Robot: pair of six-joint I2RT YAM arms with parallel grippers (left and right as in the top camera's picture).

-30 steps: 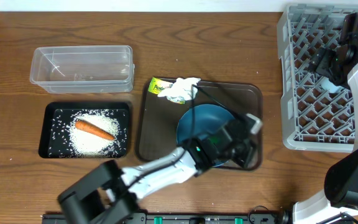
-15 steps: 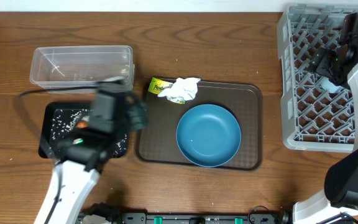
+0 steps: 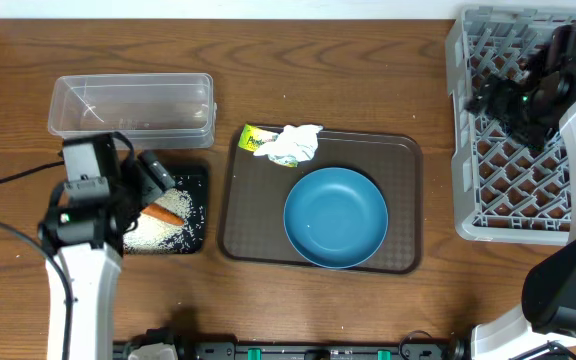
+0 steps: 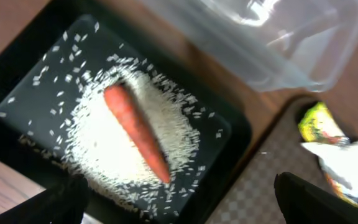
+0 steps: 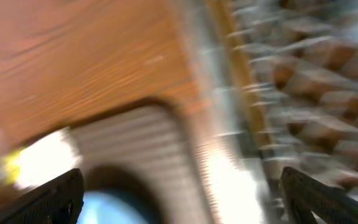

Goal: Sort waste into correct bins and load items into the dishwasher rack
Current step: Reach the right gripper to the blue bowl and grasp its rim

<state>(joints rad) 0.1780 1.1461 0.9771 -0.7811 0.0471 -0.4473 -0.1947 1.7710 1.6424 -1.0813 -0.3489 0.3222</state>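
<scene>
An orange carrot (image 4: 135,132) lies on a heap of white rice (image 4: 101,146) in the black tray (image 3: 193,178). My left gripper (image 4: 179,208) hangs open and empty just above this tray. In the overhead view the left gripper (image 3: 150,172) sits over the tray's upper left. The clear tub (image 3: 131,110) stands behind it. A white napkin (image 3: 295,143) and a yellow-green wrapper (image 3: 255,140) lie at the brown serving tray's back edge, behind the blue plate (image 3: 335,217). My right gripper (image 3: 486,100) is open over the left side of the dishwasher rack (image 3: 513,200); its wrist view is blurred.
The brown serving tray (image 3: 248,225) lies between the black tray and the rack. Both arm bases stand at the table's front edge. The rack reaches the table's right edge, and bare wood lies behind the serving tray.
My left arm swung from the right side of the plate over to the black tray, and its jaws went from shut to open. My right gripper shifted left over the rack's edge.
</scene>
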